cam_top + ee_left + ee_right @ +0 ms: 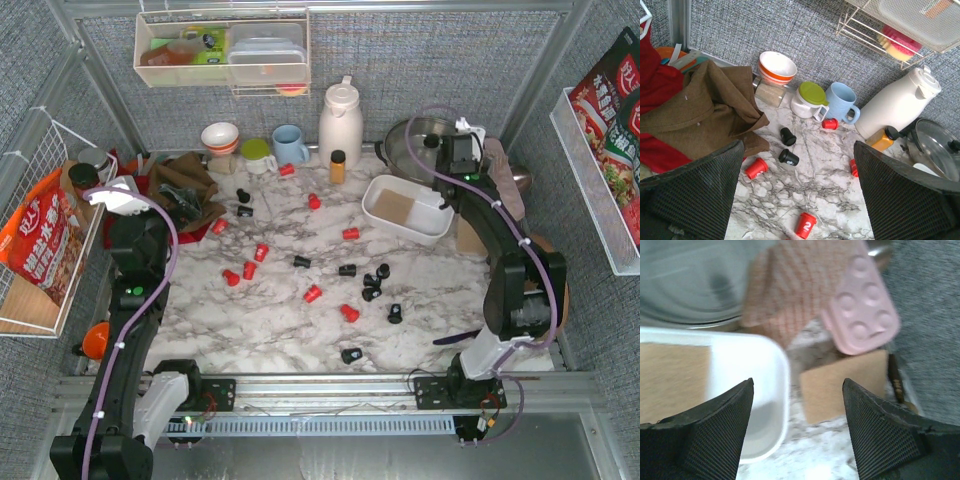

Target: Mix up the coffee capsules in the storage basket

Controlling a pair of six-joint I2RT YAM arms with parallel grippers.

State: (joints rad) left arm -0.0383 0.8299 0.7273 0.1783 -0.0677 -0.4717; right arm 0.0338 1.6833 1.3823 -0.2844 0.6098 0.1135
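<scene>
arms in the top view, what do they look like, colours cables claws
The left arm and right arm are black with white sections, a lilac cable along each and green lights. Left claw and right claw have broad black mesh-textured fingers.

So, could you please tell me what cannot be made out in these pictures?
Right wrist view: motion blur smears the storage basket; its left end runs off the frame.
Top view: the coffee capsules are too small to read any markings.
Top view: the right arm hides the basket's far right corner.

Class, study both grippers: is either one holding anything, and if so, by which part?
Nothing is held. The left gripper and the right gripper both stand open, clamping nothing.
</scene>
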